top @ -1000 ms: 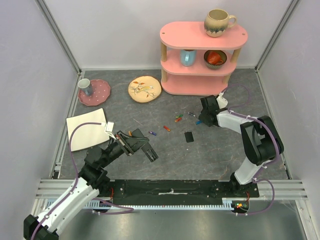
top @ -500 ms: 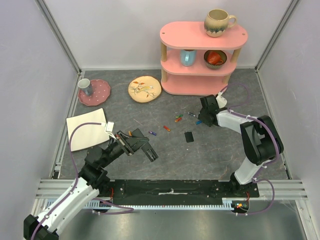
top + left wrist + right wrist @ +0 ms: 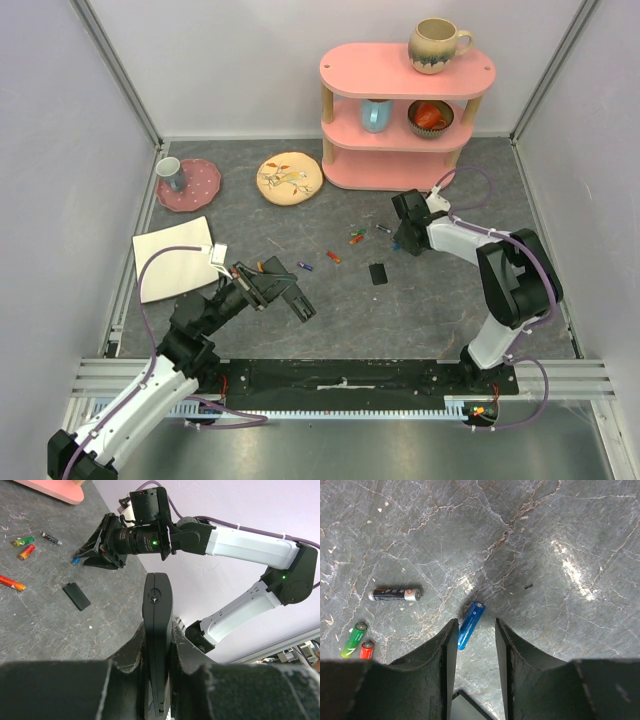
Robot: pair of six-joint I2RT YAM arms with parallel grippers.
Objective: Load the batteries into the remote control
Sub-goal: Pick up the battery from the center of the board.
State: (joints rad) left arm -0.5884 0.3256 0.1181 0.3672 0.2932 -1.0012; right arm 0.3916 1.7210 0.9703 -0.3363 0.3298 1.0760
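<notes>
At lower centre of the right wrist view, the blue battery (image 3: 471, 618) lies slanted between the right gripper's (image 3: 476, 627) parted jaws, so square up and lower before closing; the left gripper (image 3: 159, 645) is clamped on the remote (image 3: 157, 597), lower left overhead.

Bright, even light; glare on the table (image 3: 572, 575) (right end effector (image 3: 475, 625) blurred).
</notes>
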